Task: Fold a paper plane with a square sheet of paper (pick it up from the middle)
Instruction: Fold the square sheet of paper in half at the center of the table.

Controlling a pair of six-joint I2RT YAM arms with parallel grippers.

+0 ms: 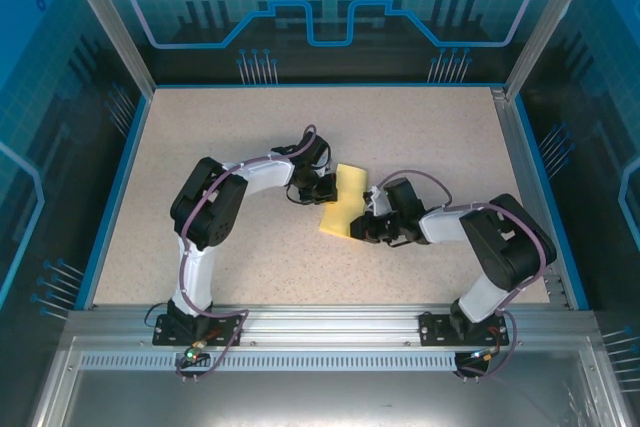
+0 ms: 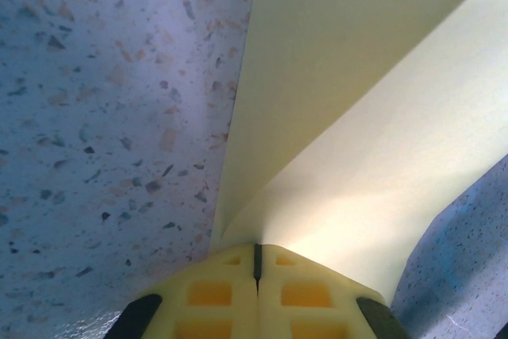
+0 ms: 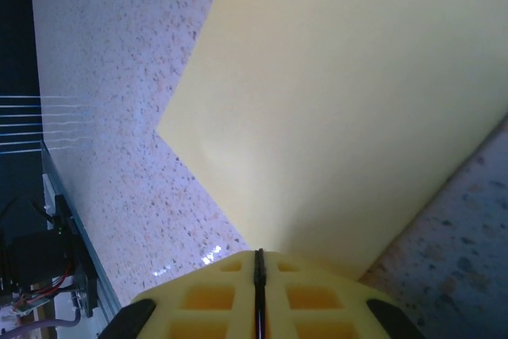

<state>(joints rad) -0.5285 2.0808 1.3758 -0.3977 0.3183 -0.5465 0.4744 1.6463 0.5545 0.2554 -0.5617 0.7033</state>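
1. Workpiece location. I read the square sheet of paper (image 1: 345, 202) near the middle of the table (image 1: 200, 127), between the two arms. From above, its yellow outline is no plain square: an upper part runs toward the far side and a lower part angles toward the near-left.

2. Left gripper (image 1: 320, 187). It meets the left edge of the sheet. In the left wrist view the left gripper (image 2: 256, 250) has its pads pressed together with only a thin dark seam between them, and the sheet (image 2: 357, 77) comes out directly from that seam. I log it as clamped on the paper. Two yellow faces meet along a diagonal line running up and right; I cannot tell whether that line is a pressed crease or a loose bend.

3. Right gripper (image 1: 372, 217). It meets the right edge of the sheet. In the right wrist view the right gripper (image 3: 259, 256) is likewise closed, and the sheet (image 3: 341, 101) emerges from between its pads, with one corner pointing left over the speckled table (image 3: 119, 117).
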